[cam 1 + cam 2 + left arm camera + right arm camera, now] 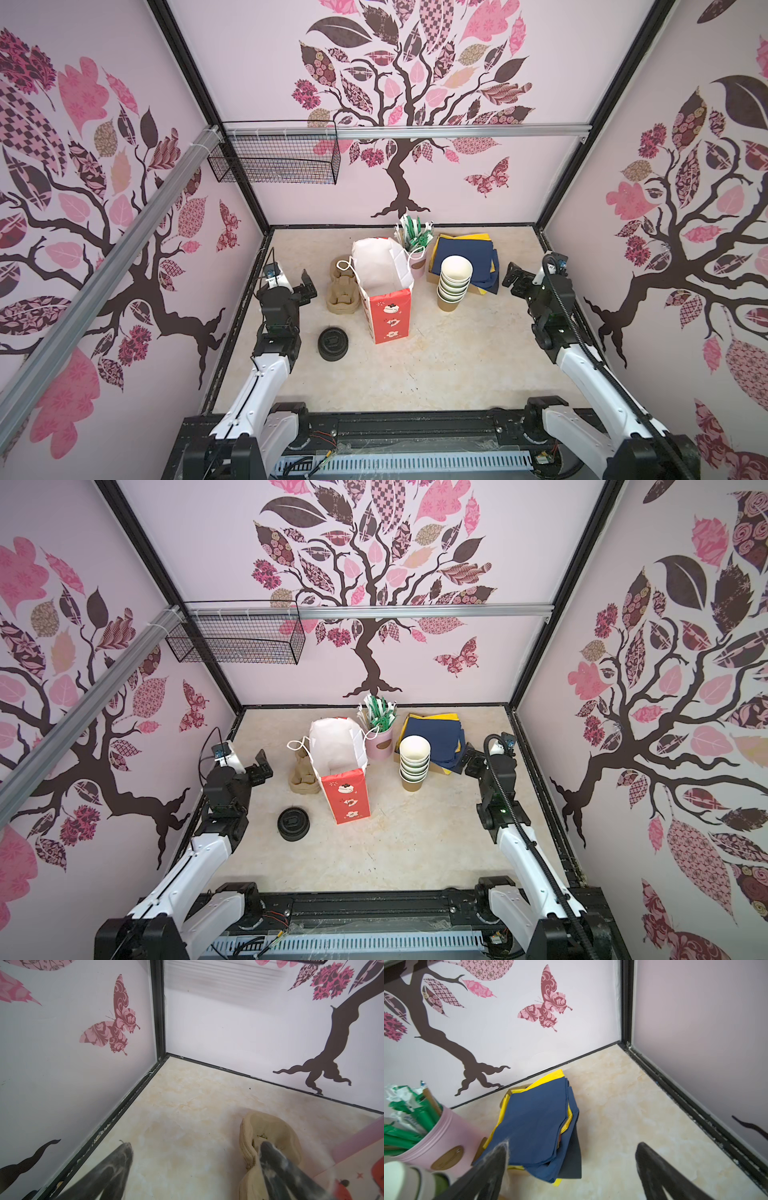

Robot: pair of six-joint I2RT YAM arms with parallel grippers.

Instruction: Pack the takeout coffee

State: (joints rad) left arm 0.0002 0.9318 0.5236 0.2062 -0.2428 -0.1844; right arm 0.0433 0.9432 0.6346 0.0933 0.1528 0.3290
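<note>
Top views, left gripper [308,286]: wide open, empty, left of the middle, near the cup carrier [343,289].
Top views, right gripper [514,277]: wide open, empty, right of the middle, just beside the blue napkins [465,249].
Top views, task things: paper cups [455,282] stacked right of the bag [384,286]; black lids [332,343] stacked to its lower left.
Left wrist view: left gripper [196,1147] spread wide; one finger in front of the cup carrier [268,1126], touching or not, cannot tell.
Right wrist view: right gripper [574,1145] spread wide; paper cups [409,1180] in the lower left corner.
Room: beige table [436,365], pink walls [540,174] with tree pictures.
</note>
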